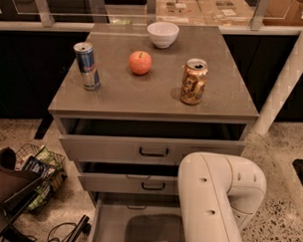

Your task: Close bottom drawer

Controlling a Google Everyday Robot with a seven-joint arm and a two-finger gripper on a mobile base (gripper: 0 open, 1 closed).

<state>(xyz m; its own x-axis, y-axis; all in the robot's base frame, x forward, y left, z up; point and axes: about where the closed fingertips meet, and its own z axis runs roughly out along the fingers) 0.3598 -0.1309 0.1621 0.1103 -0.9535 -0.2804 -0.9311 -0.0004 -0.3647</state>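
The grey cabinet [157, 96] has three drawers. The bottom drawer [133, 227] is pulled far out toward the camera; its plain grey tray interior shows at the lower edge of the view, and its front is cut off by the frame. My white arm [213, 200] reaches down over the right side of that tray. My gripper is below the frame edge and out of view.
The top drawer front [110, 149] and the middle drawer front [119, 183] both stand slightly out. On the cabinet top are a blue can [87, 66], an apple [140, 62], a white bowl [162, 33] and a gold can [194, 81]. A wire basket [40, 176] and cables lie on the floor at left; a white post [287, 83] stands at right.
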